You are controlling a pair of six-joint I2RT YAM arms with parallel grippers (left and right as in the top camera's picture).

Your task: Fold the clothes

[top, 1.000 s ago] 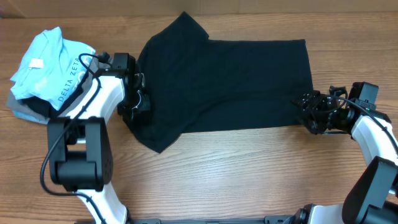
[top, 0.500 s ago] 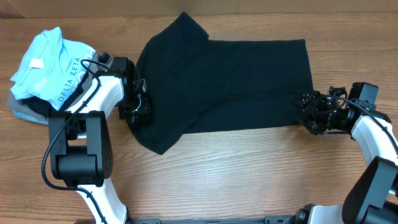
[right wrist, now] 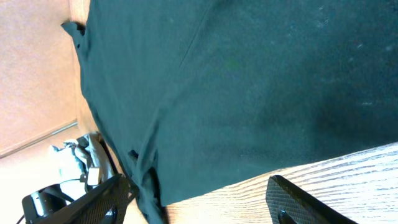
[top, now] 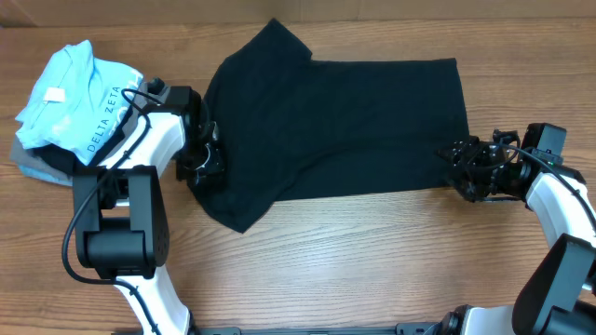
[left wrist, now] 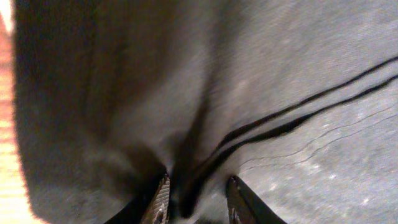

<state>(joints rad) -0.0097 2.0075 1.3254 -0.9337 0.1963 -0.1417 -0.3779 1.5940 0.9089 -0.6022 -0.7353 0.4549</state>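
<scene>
The clothes, one plain black T-shirt [top: 335,121], lie spread flat across the wooden table, with a sleeve pointing to the far side. My left gripper [top: 203,154] sits on the shirt's left edge. In the left wrist view a raised fold of the black cloth [left wrist: 249,93] lies between the still-open, closing fingers of this gripper [left wrist: 196,202]. My right gripper [top: 458,172] rests at the shirt's right near corner. In the right wrist view this gripper [right wrist: 196,186] stands wide open over the hem [right wrist: 249,81] and bare wood, holding nothing.
A light blue shirt lettered "DELTA ZETA" [top: 65,93] lies bunched at the far left on top of a grey garment [top: 33,163]. Bare wooden table [top: 372,261] runs along the near side of the black shirt.
My left gripper has settled slightly lower on the shirt's left edge and its jaws have narrowed onto the cloth. The right arm and the shirt have not moved.
</scene>
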